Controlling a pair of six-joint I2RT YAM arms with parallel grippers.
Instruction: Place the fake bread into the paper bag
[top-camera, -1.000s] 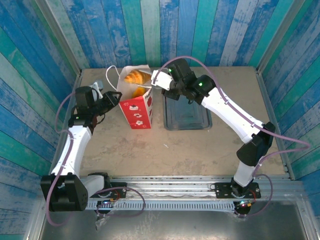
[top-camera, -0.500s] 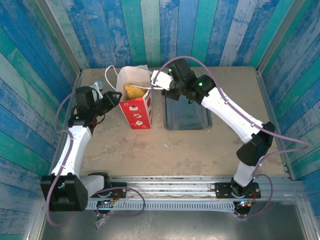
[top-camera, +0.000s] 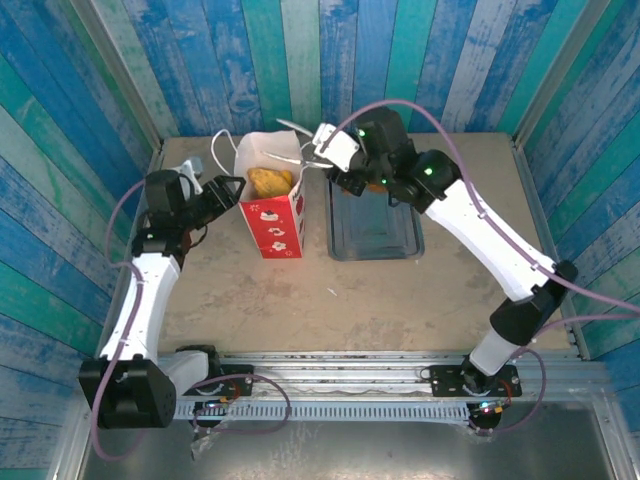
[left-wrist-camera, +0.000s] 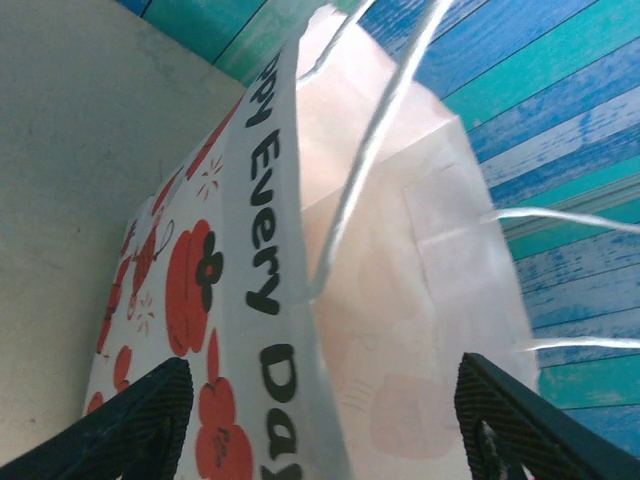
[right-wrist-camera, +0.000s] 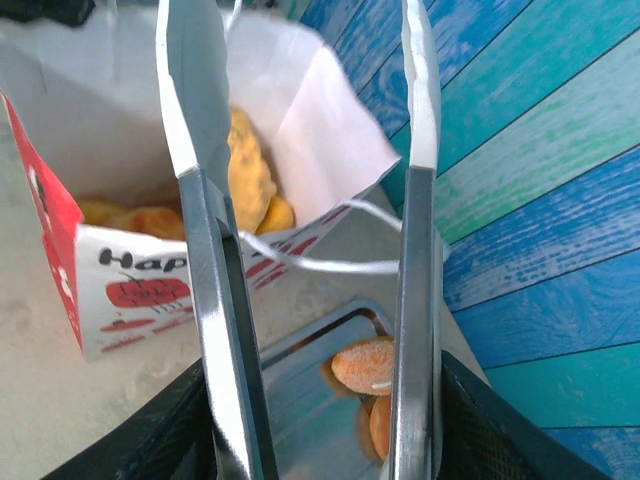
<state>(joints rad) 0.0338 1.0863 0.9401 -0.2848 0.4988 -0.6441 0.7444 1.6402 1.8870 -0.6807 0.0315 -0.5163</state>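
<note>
The paper bag (top-camera: 272, 218) stands upright at mid-left, white above and red below, with fake bread (top-camera: 268, 181) lying inside it. In the right wrist view golden pieces (right-wrist-camera: 250, 165) show through the bag's open mouth (right-wrist-camera: 330, 110). Two orange pieces (right-wrist-camera: 362, 365) lie on the grey tray (right-wrist-camera: 310, 400). My right gripper (top-camera: 345, 172) (right-wrist-camera: 320, 425) is shut on metal tongs (right-wrist-camera: 212, 290), whose empty tips hang spread above the bag. My left gripper (top-camera: 228, 188) (left-wrist-camera: 322, 375) is open, its fingers (left-wrist-camera: 140, 425) straddling the bag's left wall (left-wrist-camera: 250, 330) without touching it.
The tray (top-camera: 375, 238) lies just right of the bag, partly under my right arm. White cord handles (top-camera: 222, 150) stick out behind the bag. Blue plank walls close in the table on three sides; bare tabletop (top-camera: 340, 300) lies in front.
The croissant held over the bag a second ago has dropped inside. The tongs have risen, now empty. My left gripper has opened off the bag's wall.
</note>
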